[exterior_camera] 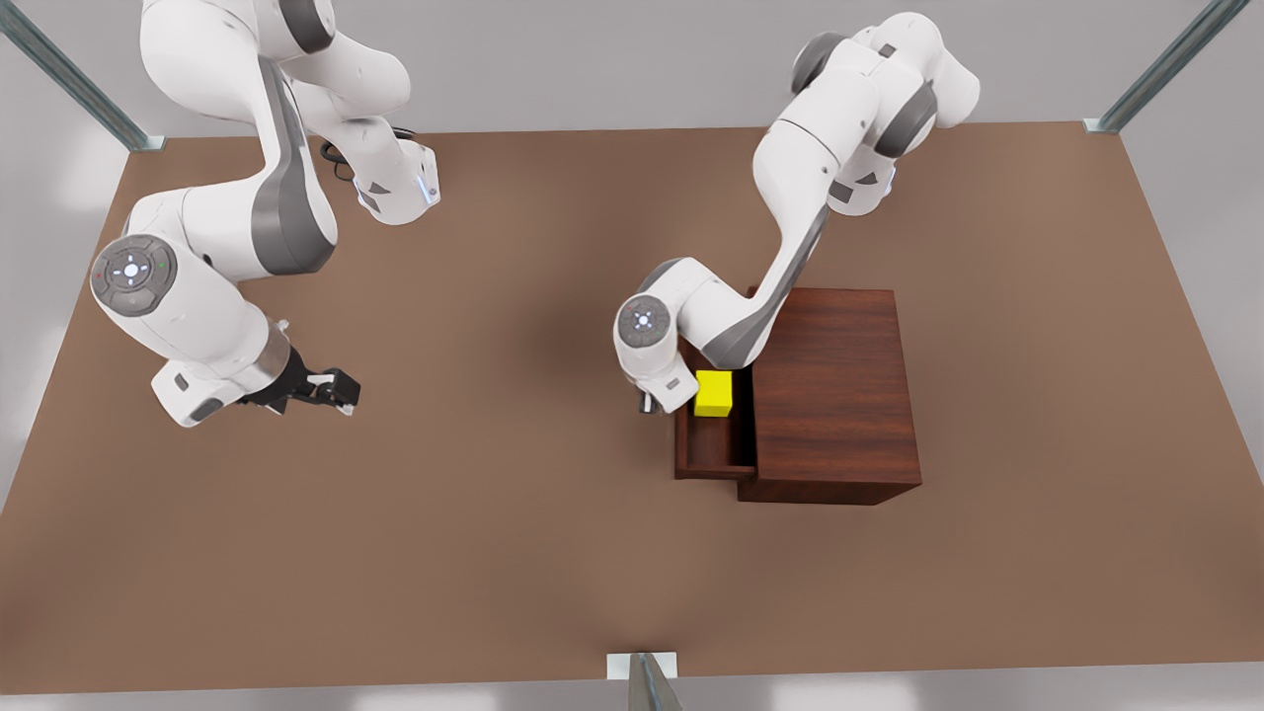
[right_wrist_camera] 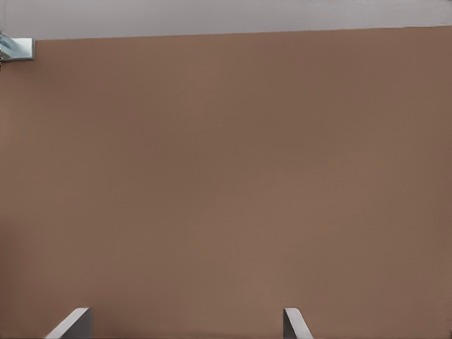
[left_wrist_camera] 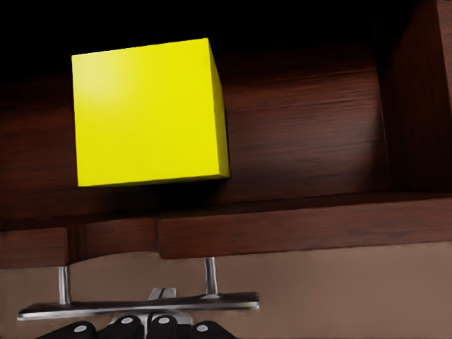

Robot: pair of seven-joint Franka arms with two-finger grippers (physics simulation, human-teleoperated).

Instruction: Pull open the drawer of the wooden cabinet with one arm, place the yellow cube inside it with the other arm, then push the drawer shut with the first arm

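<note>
Yellow cube [left_wrist_camera: 148,113] is seen resting inside the pulled-out drawer [exterior_camera: 713,444] of the wooden cabinet [exterior_camera: 834,395], left tool [left_wrist_camera: 141,328] at the handle [left_wrist_camera: 138,306], grip undeterminable, right tool [exterior_camera: 331,387] parked open over the table [exterior_camera: 494,543]; only closing judged left.

The dark reddish-brown wooden cabinet [exterior_camera: 834,390] stands on the table, its drawer [exterior_camera: 713,456] pulled open toward the front view's left, the yellow cube [exterior_camera: 713,393] resting inside.

A plain brown worktop [exterior_camera: 513,553] is spreading under even light, pale grey walls [exterior_camera: 612,59] are surrounding it, and metal struts [exterior_camera: 69,79] are rising at its corners.
</note>
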